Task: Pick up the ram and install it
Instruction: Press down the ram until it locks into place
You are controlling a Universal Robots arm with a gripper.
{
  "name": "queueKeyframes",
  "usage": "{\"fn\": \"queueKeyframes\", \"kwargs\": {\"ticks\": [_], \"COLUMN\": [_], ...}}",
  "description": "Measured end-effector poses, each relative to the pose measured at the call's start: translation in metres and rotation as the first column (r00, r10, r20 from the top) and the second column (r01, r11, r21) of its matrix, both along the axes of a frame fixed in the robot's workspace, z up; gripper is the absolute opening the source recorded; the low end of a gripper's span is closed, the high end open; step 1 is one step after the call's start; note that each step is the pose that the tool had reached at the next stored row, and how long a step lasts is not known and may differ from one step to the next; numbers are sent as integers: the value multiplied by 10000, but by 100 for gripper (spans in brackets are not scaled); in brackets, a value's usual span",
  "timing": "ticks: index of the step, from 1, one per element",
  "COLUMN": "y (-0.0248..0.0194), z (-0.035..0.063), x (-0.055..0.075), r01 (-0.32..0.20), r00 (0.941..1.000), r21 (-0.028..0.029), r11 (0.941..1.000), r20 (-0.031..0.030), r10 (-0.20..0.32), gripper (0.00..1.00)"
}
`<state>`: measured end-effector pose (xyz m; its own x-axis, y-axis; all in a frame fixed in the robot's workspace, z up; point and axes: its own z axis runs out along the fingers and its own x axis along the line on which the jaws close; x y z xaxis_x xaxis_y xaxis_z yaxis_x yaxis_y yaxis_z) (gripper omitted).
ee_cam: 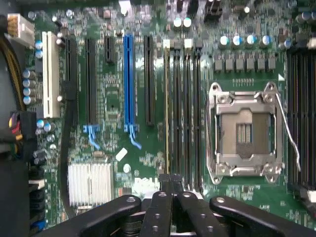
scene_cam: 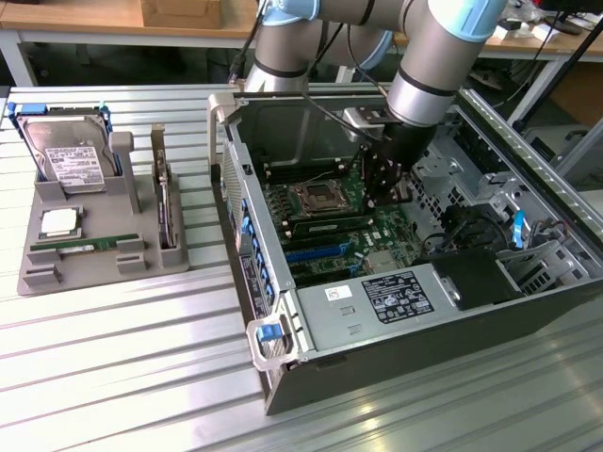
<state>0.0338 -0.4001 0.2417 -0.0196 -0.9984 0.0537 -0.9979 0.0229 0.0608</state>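
Inside the open computer case (scene_cam: 283, 311), my gripper (scene_cam: 379, 198) hangs low over the green motherboard (ee_cam: 113, 98), next to the CPU socket (ee_cam: 244, 131). Its black fingers (ee_cam: 164, 190) are shut together. A thin green ram (ee_cam: 167, 108) stands on edge in the memory slot farthest from the socket, and my fingertips meet over its near end. I cannot tell whether they touch it. In the exterior view that stick (scene_cam: 330, 226) runs along the board just below the socket. Another green ram (scene_cam: 80, 245) lies in the grey tray (scene_cam: 57, 278) on the exterior view's left.
The tray also carries a hard drive (scene_cam: 66, 151), a square silver chip (scene_cam: 58, 222) and an upright card (scene_cam: 165, 202). Case walls, a power supply (scene_cam: 377, 306), black cables (scene_cam: 462, 226), blue and black expansion slots (ee_cam: 128, 79) and a heatsink (ee_cam: 90, 183) crowd around the gripper.
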Motion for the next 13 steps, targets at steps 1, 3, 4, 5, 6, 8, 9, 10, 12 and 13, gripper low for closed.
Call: {"fn": "queueKeyframes", "kwargs": {"ticks": [1, 3, 4, 5, 6, 8, 9, 10, 12, 13], "y": [0, 0, -1, 0, 1, 0, 0, 0, -1, 0], "z": [0, 0, 0, 0, 0, 0, -2, -9, -54, -78], "x": [-75, -217, -309, -439, -541, -742, -843, -909, -997, -1001], "r01": [1, 0, 1, 1, 1, 0, 1, 1, 2, 0], "r00": [10000, 10000, 10000, 10000, 10000, 10000, 10000, 10000, 10000, 10000], "r21": [0, 0, 0, 0, 1, 0, 0, 2, -5, -2], "r11": [10000, 10000, 10000, 10000, 10000, 10000, 10000, 10000, 10000, 10000], "r20": [4, 12, 19, 28, 37, 51, 57, 60, 57, 59], "r10": [-1, 0, -1, -1, -1, 0, -1, -1, -2, 0], "gripper": [11, 11, 11, 11, 11, 11, 11, 11, 11, 11]}}
